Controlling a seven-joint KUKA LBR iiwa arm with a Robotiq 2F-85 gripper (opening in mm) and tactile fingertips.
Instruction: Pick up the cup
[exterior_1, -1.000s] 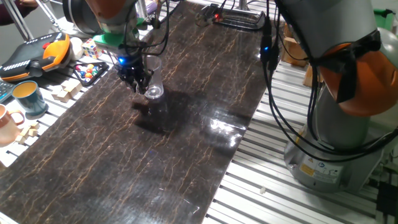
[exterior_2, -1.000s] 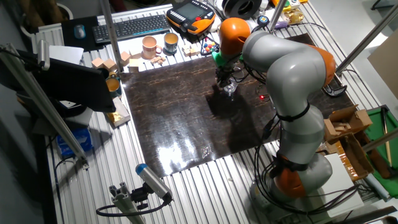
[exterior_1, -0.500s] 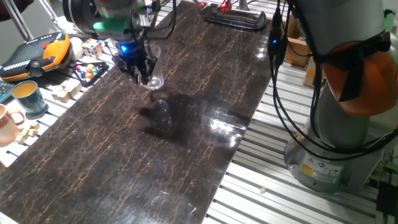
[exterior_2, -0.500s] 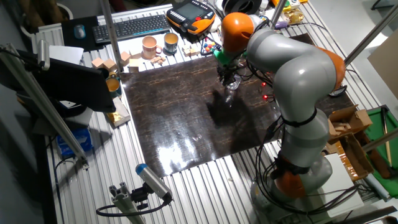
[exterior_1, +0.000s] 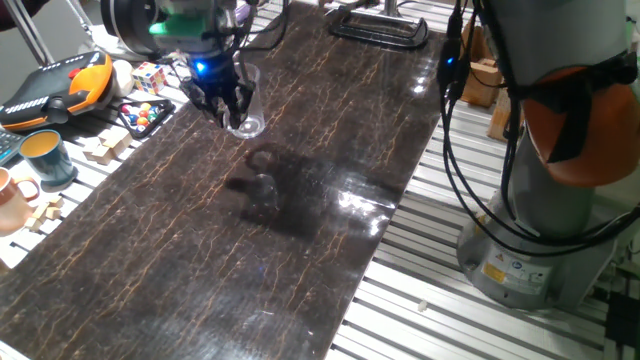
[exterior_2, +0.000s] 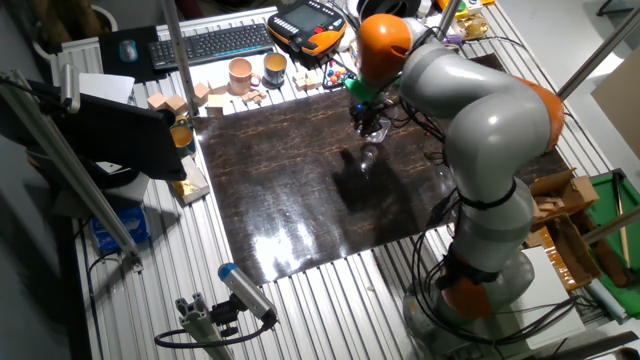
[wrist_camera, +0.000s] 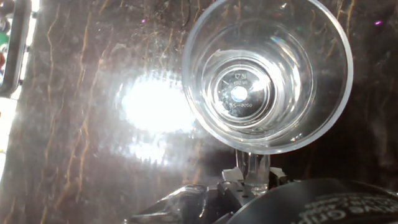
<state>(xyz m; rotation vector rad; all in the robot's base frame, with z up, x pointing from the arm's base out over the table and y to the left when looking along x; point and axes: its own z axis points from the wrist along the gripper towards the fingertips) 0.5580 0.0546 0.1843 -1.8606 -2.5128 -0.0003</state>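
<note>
The cup (exterior_1: 247, 121) is a small clear glass mug, hanging above the dark marbled table (exterior_1: 300, 260) at its far left side. My gripper (exterior_1: 224, 101) is shut on it, and its dim reflection lies on the tabletop below. The hand view looks straight down into the cup (wrist_camera: 237, 93), with its round rim filling the upper right. There the gripper (wrist_camera: 252, 177) pinches the cup's handle at the bottom edge. In the other fixed view the gripper (exterior_2: 371, 122) holds the cup (exterior_2: 372, 131) over the table's far part.
Left of the table stand a teal mug (exterior_1: 46, 156), a pink mug (exterior_1: 10, 199), wooden blocks (exterior_1: 100, 148), a colour cube (exterior_1: 150, 75) and an orange pendant (exterior_1: 58, 86). A black frame (exterior_1: 375, 25) lies at the far end. The arm's base (exterior_1: 530, 255) stands at the right.
The gripper has risen with the cup in it and drifted slightly toward the table's far end. The cup now hangs higher over its reflection.
</note>
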